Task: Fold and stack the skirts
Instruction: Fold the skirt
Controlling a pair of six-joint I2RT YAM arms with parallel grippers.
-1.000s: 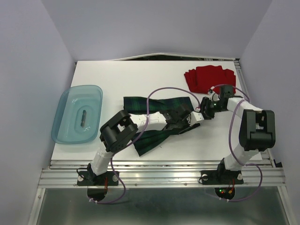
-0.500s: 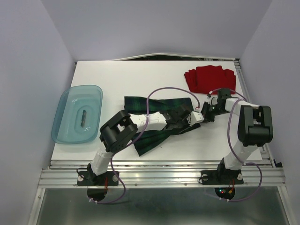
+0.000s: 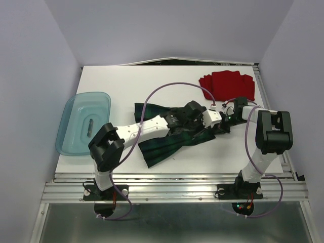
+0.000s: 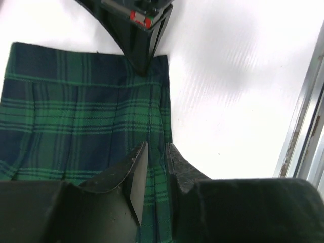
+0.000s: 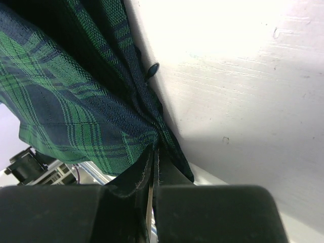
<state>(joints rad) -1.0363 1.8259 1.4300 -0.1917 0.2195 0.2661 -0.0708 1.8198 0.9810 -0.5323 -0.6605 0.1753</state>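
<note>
The plaid skirt (image 3: pixel 167 142) is lying across the middle of the table (image 3: pixel 126 86), its fanned hem toward the bottom of the overhead frame, and only the right arm is gripping its right end, probably so that edge can be folded over. The left gripper (image 4: pixel 155 149) is hovering empty above the skirt, its fingers nearly together with nothing filling the narrow gap. Just beyond it the right gripper (image 5: pixel 153 157) is pressing its fingers tight on the skirt's corner and holding it down at the surface. Farther back, at the upper right, the red skirt (image 3: pixel 226 83) is sitting bunched and well apart, seemingly waiting its turn, and the tub (image 3: pixel 63 126) at the left edge is playing no part. The left arm is stretching long and raised from the bottom left toward the centre. The right arm is rising from the bottom right, bending at a high elbow and doubling back leftward, so the wrists are meeting almost head-on.
</note>
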